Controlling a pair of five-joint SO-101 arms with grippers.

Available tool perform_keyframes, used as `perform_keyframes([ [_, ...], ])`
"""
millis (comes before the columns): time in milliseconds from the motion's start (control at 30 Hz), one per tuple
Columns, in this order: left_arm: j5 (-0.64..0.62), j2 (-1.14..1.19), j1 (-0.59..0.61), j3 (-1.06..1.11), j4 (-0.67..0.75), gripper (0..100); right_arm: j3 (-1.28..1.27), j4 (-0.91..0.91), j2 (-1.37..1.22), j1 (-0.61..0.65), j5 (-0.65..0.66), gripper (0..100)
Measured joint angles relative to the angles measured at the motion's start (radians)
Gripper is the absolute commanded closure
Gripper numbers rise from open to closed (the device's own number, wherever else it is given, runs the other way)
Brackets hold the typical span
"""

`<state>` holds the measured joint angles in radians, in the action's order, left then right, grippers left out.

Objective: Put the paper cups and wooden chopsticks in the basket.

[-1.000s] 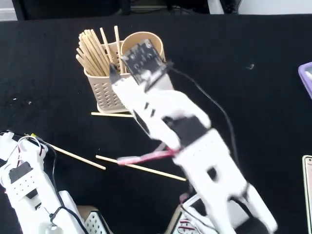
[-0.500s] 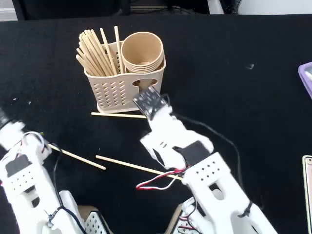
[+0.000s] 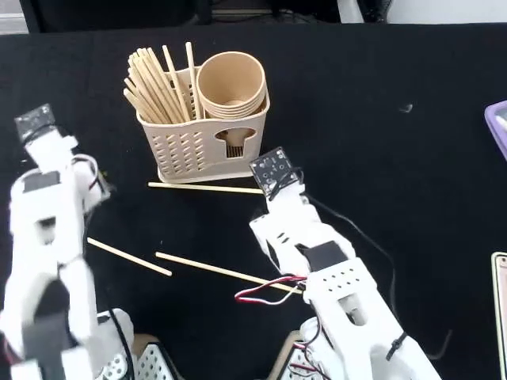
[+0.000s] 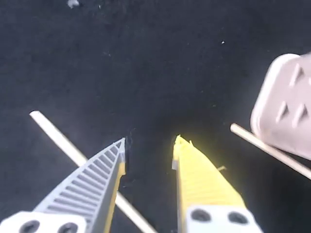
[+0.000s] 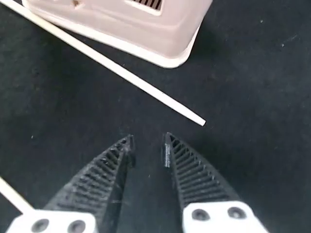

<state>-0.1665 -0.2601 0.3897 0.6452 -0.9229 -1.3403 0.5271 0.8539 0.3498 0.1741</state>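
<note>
The beige slotted basket (image 3: 190, 146) stands at the table's far middle, holding a bundle of wooden chopsticks (image 3: 154, 83) and stacked paper cups (image 3: 231, 83). One loose chopstick (image 3: 204, 188) lies along the basket's near base, and two others (image 3: 129, 257) (image 3: 226, 271) lie closer to me. My right gripper (image 5: 147, 141) is open and empty, just short of the end of the base chopstick (image 5: 112, 68) and the basket (image 5: 141, 24). My left gripper (image 4: 148, 143) is open over the cloth, its grey finger (image 4: 92, 187) crossing a chopstick (image 4: 53, 136); the basket corner (image 4: 286, 107) is beside it.
The table is covered in black cloth. The left arm (image 3: 43, 214) stands at the left side and the right arm (image 3: 309, 253) in the near middle. A purple object (image 3: 497, 123) sits at the right edge, and a flat item (image 3: 500, 301) lies nearer along that edge.
The right arm has drawn back from over the basket toward the near side, leaving the cups stacked inside. The left arm has swung from the near left corner toward the far left.
</note>
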Motion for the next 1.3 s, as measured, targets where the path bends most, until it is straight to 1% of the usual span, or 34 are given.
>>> perform_keyframes([
  [133, -0.026, 0.233, -0.015, -0.091, 0.000, 84, -0.021, -0.077, 0.000, -0.041, 0.000, 90.0],
  [233, -0.032, 0.336, -0.015, -0.127, 0.000, 84, -0.044, -0.169, 0.000, -0.084, -0.002, 90.0],
  [500, -0.035, 0.367, -0.008, -0.152, -0.015, 84, -0.048, -0.189, 0.000, -0.100, -0.005, 90.2],
  [600, -0.035, 0.371, -0.005, -0.170, -0.057, 84, -0.048, -0.189, 0.000, -0.121, -0.060, 90.2],
  [700, -0.035, 0.371, -0.005, -0.175, -0.066, 84, -0.046, -0.189, -0.002, -0.153, -0.132, 90.0],
  [833, -0.035, 0.371, -0.005, -0.173, -0.066, 84, 0.035, -0.170, -0.130, -0.163, -0.167, 90.0],
  [1133, -0.035, 0.371, -0.005, -0.173, -0.066, 84, 0.339, -0.147, -0.600, -0.166, -0.167, 90.1],
  [1300, -0.035, 0.371, -0.005, -0.173, -0.066, 84, 0.422, -0.146, -0.738, -0.166, -0.167, 90.2],
])
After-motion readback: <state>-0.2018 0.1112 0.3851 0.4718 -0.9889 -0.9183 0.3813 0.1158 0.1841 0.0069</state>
